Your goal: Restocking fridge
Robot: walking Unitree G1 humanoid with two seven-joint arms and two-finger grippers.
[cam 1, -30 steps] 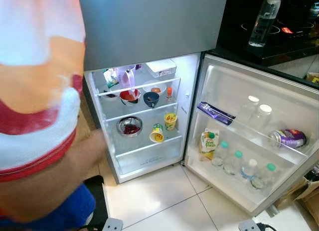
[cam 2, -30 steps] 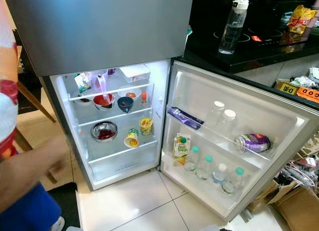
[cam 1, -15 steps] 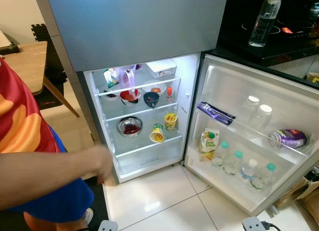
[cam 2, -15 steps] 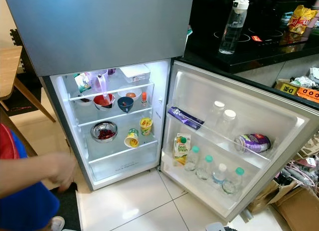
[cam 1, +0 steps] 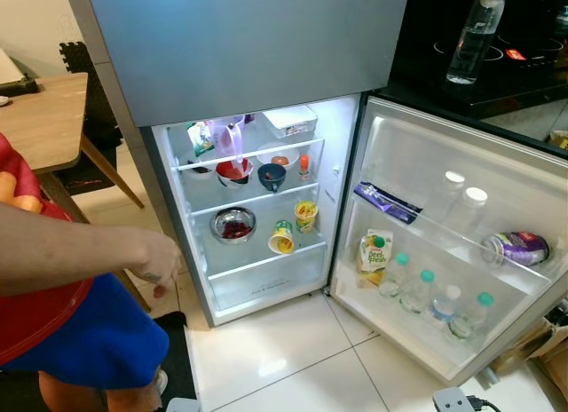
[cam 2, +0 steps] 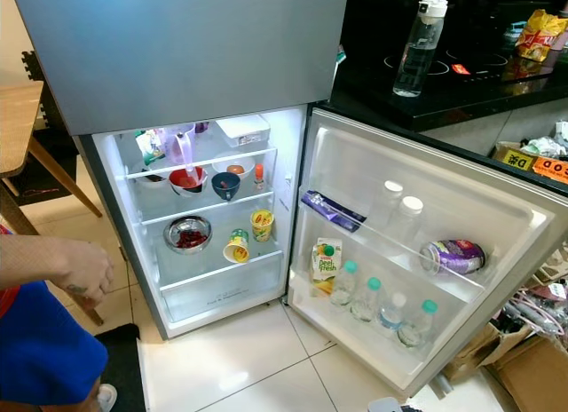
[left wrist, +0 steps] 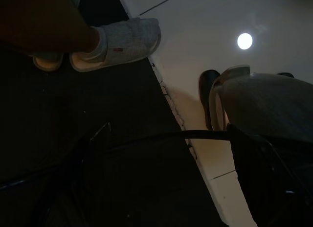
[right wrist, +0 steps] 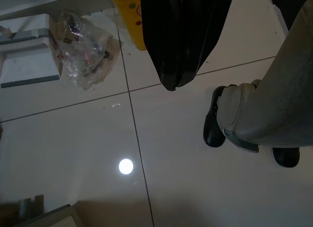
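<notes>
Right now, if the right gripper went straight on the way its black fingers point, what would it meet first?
Most likely the glossy white tiled floor: the right gripper points down at bare tile beside the robot's own grey foot. Nothing seems to lie between, though depth is hard to judge.

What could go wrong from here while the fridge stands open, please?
The person's hand hangs just beside the open fridge, so any reach toward the shelves could collide with it. The purple can lies on its side in the door shelf and might roll when the door swings.
</notes>
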